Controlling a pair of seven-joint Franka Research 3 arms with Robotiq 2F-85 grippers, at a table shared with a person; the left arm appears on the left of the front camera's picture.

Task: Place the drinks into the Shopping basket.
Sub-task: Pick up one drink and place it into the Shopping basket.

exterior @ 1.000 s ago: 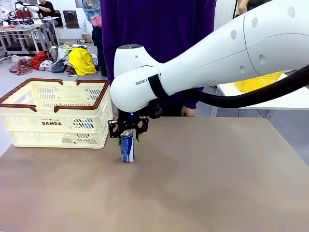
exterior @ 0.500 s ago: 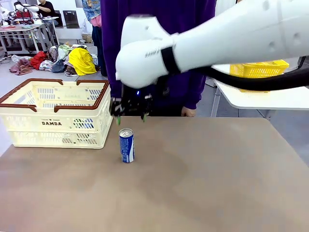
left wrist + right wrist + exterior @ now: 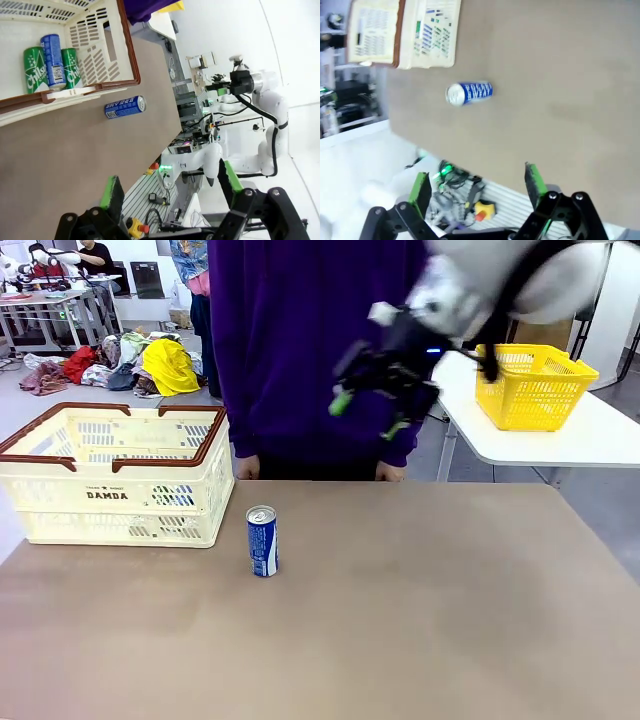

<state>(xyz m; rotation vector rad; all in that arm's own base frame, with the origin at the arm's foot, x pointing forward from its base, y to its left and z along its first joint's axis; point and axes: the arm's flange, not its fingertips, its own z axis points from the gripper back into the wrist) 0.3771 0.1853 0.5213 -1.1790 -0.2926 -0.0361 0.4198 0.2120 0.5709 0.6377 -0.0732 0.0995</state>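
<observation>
A blue drink can (image 3: 262,540) stands upright on the brown table, just right of the cream Shopping basket (image 3: 115,475). My right gripper (image 3: 368,412) hangs high above the table, well to the can's right, open and empty, blurred by motion. In the right wrist view the same can (image 3: 469,93) lies far ahead of the open gripper (image 3: 477,186), with the basket's corner (image 3: 402,32) beyond it. The left wrist view looks into the basket (image 3: 125,60), where two green cans (image 3: 34,70) flank a blue can (image 3: 52,62). The standing blue can (image 3: 125,106) is outside the basket's wall. My left gripper (image 3: 170,185) is open and empty.
A person in a purple top (image 3: 320,340) stands at the table's far edge, hands (image 3: 390,472) hanging down behind it. A yellow mesh basket (image 3: 535,385) sits on a white side table at the back right. Bare tabletop (image 3: 420,620) spreads right of the can.
My right gripper opened around the blue can, rose, and swung up and to the right. The can stays standing where it was.
</observation>
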